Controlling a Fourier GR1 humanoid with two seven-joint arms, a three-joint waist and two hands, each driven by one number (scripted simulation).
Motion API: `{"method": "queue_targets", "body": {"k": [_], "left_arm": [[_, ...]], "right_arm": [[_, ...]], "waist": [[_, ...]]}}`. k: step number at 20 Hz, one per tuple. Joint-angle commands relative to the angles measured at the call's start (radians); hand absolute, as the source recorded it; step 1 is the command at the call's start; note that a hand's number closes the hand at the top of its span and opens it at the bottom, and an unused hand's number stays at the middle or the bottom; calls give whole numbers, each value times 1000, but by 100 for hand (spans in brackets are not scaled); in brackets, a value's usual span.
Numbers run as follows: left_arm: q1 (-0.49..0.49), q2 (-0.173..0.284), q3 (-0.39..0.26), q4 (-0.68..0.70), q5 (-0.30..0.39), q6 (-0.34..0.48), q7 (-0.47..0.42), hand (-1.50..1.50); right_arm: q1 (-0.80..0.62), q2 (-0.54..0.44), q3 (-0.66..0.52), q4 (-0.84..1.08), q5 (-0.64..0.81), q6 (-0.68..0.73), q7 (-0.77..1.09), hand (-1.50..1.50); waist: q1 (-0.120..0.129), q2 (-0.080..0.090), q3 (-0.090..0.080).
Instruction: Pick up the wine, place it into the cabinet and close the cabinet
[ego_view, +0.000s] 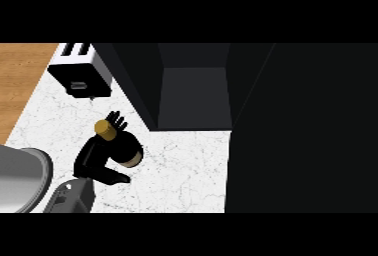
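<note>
We look down on a white marbled counter (184, 170), with a strip of wooden floor (22, 75) along its left side and a dark cabinet (193, 87) standing open at the top, its grey interior facing us. The wine (111, 131) sits on the counter just below and left of that opening, close to it but not inside. We see it from nearly overhead: a dark bottle with a yellowish cap, and a pale band showing low on its body at the right.

Our left hand (100, 155) is open round the bottle, black fingers (117, 120) poking past the cap and the thumb jutting out below, so we judge it not to be gripping the wine yet; how much of the body it covers we cannot tell. The right hand is not in view.

The risks, as we judge them: the bottle could clip the cabinet's left wall or front edge on the way in, since the opening is narrow. The large dark door panel (303, 130) at the right must also be swung shut afterwards.

A white toaster (80, 70) stands at the upper left, and the grey rounded shape (22, 175) at the lower left is part of our own arm.
</note>
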Motion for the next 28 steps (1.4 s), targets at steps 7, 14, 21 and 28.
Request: {"method": "queue_targets", "body": {"k": [7,14,21,28], "left_arm": [[-102,23,-7,139,24,-146,-39,150],[-37,22,-131,55,-157,-30,-211,150],[109,45,19,-66,-45,162,-198,150],[295,-9,20,-384,-27,289,-177,150]], "right_arm": [[7,4,-9,-156,-94,-23,89,-150],[24,0,-69,-79,-117,23,12,-150],[8,22,-4,-90,-62,-12,38,-150],[-46,15,-2,-99,-64,-47,102,-150]], "waist": [[-7,2,-2],[-2,1,0],[18,-5,1],[21,-4,1]]}}
